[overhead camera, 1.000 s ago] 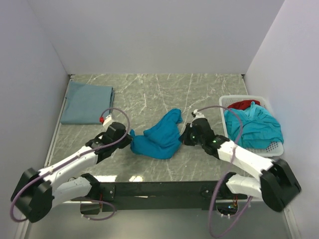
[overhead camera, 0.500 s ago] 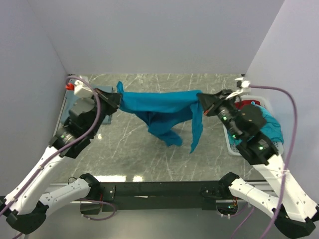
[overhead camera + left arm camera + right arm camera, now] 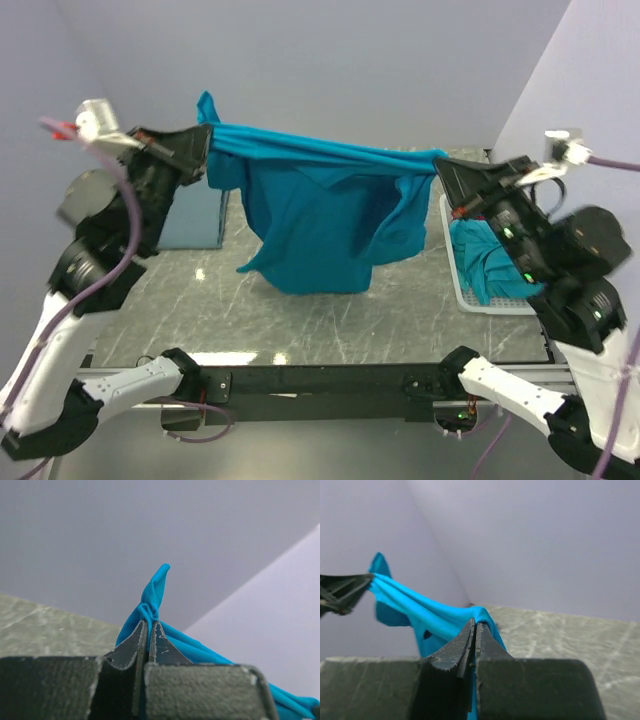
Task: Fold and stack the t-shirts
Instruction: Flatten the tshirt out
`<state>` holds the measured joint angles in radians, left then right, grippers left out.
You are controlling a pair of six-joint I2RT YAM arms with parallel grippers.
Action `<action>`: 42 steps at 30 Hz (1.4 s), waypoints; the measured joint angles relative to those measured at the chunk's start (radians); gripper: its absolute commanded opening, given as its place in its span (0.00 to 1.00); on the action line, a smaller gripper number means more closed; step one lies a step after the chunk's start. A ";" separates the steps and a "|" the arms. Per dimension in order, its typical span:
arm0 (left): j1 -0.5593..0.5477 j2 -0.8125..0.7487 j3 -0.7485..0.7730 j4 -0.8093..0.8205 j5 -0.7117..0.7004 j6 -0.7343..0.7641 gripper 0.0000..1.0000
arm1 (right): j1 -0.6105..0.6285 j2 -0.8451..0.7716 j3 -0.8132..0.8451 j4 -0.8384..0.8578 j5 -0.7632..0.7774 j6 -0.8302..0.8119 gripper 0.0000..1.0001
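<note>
My left end effector point(image 3: 205, 148) is clamped on one top corner of a teal shirt point(image 3: 320, 215), and my right end effector point(image 3: 440, 168) is clamped on the other. Both are high above the tabletop point(image 3: 330, 320). The shirt's top edge runs taut between them and its body hangs below. More teal cloth point(image 3: 490, 265) fills the basket point(image 3: 462, 292) under my right end effector. A grey-blue shirt point(image 3: 195, 215) lies far left.

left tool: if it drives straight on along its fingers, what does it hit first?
Past the left tool only the corner of the teal t-shirt it clamps pokes out. Beyond that the left wrist view shows just the grey wall, so probably the wall first. How far off it is, I can't tell.
</note>
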<state>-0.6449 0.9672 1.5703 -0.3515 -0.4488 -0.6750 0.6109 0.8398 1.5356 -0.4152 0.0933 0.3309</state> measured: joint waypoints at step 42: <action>0.395 -0.034 -0.966 0.084 0.408 -0.163 0.27 | -0.205 -0.033 -0.852 -0.015 -0.313 0.109 0.19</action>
<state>-0.2501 0.9337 0.6041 -0.2680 -0.0410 -0.8379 0.4057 0.8066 0.6838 -0.4305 -0.2199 0.4404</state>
